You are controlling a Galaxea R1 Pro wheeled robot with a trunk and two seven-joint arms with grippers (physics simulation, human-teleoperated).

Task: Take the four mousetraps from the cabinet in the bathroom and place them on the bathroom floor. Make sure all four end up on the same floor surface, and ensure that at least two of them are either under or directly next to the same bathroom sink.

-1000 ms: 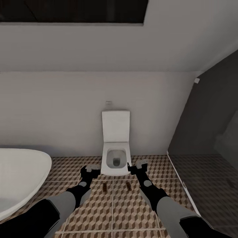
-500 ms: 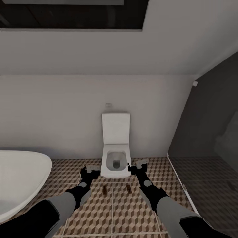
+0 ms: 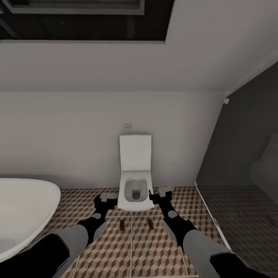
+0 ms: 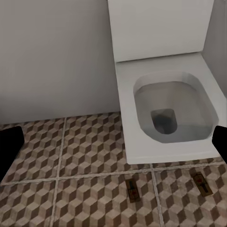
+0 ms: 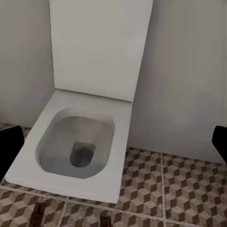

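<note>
Brown wooden mousetraps, 2 of them (image 3: 122, 224) (image 3: 150, 222), lie flat on the tiled floor (image 3: 139, 251) just in front of the toilet (image 3: 134, 189), side by side but apart. I judge them light, stiff and thin, best pinched across the board's long edges, clear of the metal. I see my left gripper (image 3: 105, 199) and right gripper (image 3: 160, 192) spread wide, holding nothing.

Two mousetraps (image 3: 122, 225) (image 3: 150, 223), one toilet (image 3: 134, 189), one bathtub (image 3: 23, 208), two arms.
</note>
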